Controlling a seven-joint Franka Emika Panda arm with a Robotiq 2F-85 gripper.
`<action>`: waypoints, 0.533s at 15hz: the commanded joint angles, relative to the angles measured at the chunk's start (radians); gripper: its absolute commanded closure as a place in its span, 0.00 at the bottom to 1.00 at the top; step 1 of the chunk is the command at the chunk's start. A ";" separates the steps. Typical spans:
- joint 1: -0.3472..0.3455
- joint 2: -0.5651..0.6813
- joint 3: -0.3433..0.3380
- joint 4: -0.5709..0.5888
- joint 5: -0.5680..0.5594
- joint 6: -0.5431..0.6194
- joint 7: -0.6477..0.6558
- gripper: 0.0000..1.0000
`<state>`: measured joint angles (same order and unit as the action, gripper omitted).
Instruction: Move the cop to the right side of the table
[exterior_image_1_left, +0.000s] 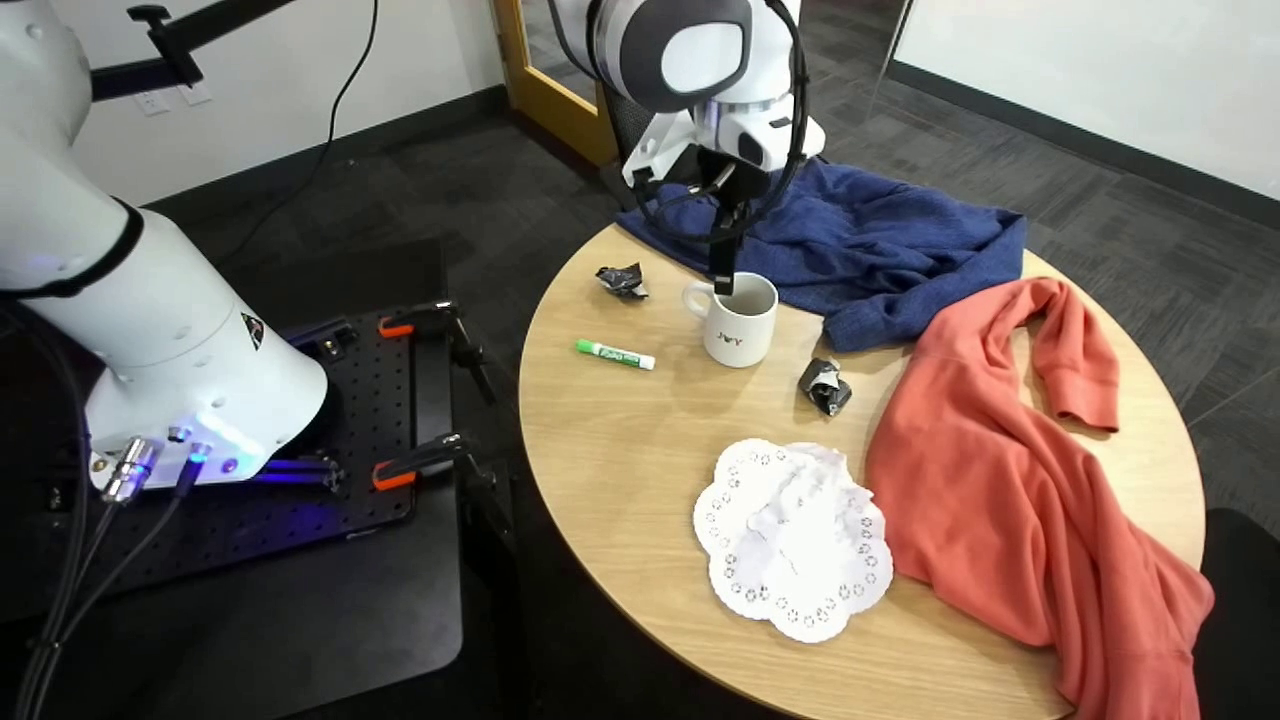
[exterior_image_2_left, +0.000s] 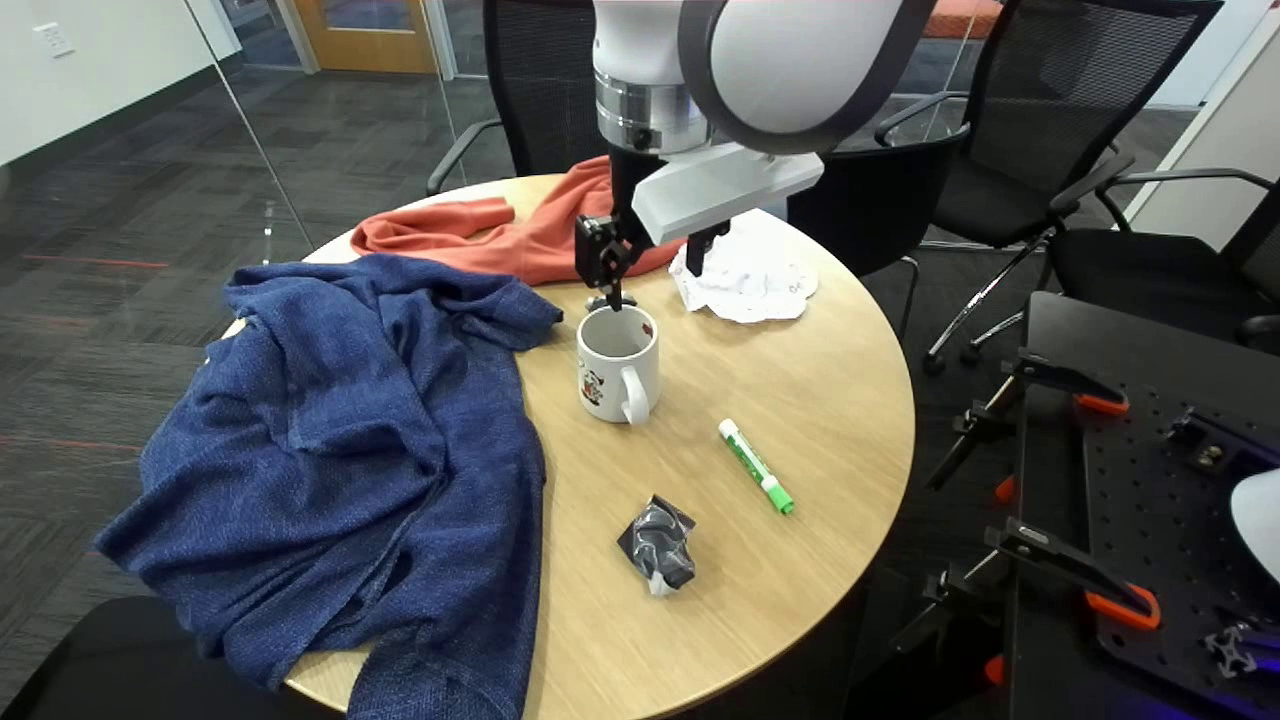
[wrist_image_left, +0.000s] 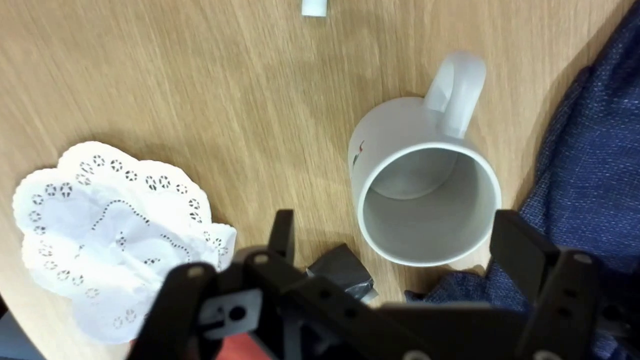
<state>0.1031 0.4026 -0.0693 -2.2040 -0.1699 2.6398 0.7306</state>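
The cop, a small white mug (exterior_image_1_left: 742, 335), stands upright on the round light wood table (exterior_image_1_left: 590, 450). It also shows in an exterior view (exterior_image_2_left: 605, 378), with its handle toward that camera. In the wrist view the mug (wrist_image_left: 425, 200) opens toward me and its handle points up the picture. My gripper (wrist_image_left: 395, 214) is open and empty, pointing down just above the mug. The right finger in the wrist view is close by the rim; the left finger stands well apart from it. I cannot tell whether a finger touches the mug. The gripper (exterior_image_2_left: 657, 280) also shows in an exterior view.
A blue cloth (exterior_image_1_left: 890, 250) lies beside the mug and a coral sweatshirt (exterior_image_1_left: 1000, 480) beyond it. Crumpled dark wrappers (exterior_image_1_left: 825, 386) (exterior_image_2_left: 660, 545) lie on two sides of the mug. A green marker (exterior_image_1_left: 615, 354) and a white lace doily (exterior_image_1_left: 795, 540) are also on the table.
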 joint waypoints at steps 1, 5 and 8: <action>0.052 0.066 -0.054 0.041 0.007 0.030 0.047 0.00; 0.073 0.120 -0.084 0.060 0.019 0.049 0.069 0.00; 0.074 0.152 -0.093 0.076 0.038 0.052 0.069 0.00</action>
<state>0.1568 0.5176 -0.1378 -2.1562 -0.1596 2.6718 0.7778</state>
